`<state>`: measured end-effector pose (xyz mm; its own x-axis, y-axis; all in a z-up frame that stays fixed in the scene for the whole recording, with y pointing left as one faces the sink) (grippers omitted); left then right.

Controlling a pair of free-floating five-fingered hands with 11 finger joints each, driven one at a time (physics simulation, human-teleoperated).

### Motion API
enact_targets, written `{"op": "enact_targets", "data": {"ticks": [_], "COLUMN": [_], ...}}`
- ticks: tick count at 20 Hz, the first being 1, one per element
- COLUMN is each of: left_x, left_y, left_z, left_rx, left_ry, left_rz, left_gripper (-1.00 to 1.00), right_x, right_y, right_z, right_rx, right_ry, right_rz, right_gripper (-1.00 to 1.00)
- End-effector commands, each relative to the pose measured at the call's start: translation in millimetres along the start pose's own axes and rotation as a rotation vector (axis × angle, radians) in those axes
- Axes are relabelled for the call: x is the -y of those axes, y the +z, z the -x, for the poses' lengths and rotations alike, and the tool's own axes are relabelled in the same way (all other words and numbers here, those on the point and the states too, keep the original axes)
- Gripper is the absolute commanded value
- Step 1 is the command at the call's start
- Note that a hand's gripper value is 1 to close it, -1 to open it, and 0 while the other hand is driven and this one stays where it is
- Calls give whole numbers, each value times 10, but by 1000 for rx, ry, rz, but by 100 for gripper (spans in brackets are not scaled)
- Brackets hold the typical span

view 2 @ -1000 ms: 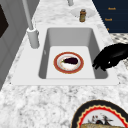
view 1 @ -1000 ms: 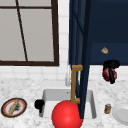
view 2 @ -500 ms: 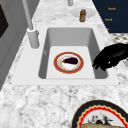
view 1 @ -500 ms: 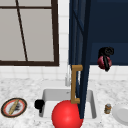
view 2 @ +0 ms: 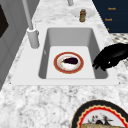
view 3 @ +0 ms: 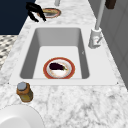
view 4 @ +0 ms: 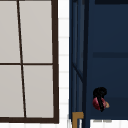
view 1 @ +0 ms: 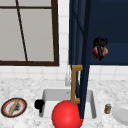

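Right hand (view 1: 100,43): I see fingers curled around a red round object (view 1: 97,52) at open cabinet (view 1: 110,30) | left hand (view 1: 39,103): idle at sink (view 1: 47,93) rim, fingers relaxed.

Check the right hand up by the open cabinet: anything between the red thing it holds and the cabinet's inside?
A small tan item is visible. The right hand grips a dark red round object in front of the open cabinet. The cabinet door stands open off to the left.
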<state>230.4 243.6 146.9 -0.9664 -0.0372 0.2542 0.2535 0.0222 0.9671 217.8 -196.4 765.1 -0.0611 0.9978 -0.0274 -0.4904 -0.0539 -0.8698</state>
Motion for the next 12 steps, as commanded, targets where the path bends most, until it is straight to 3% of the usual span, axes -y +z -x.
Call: {"op": "enact_targets", "data": {"ticks": [1, 12], "left_x": [0, 0], "left_y": [0, 0], "left_z": [0, 0], "left_rx": [0, 0], "left_ry": [0, 0], "left_rz": [0, 0], "left_gripper": [0, 0], "right_x": [68, 124], "right_y": [-321, -1353], "right_z": [-47, -137], "right_rx": [0, -7], "right_ry": [-4, -3], "right_rz": [0, 14], "right_gripper": [100, 100]}}
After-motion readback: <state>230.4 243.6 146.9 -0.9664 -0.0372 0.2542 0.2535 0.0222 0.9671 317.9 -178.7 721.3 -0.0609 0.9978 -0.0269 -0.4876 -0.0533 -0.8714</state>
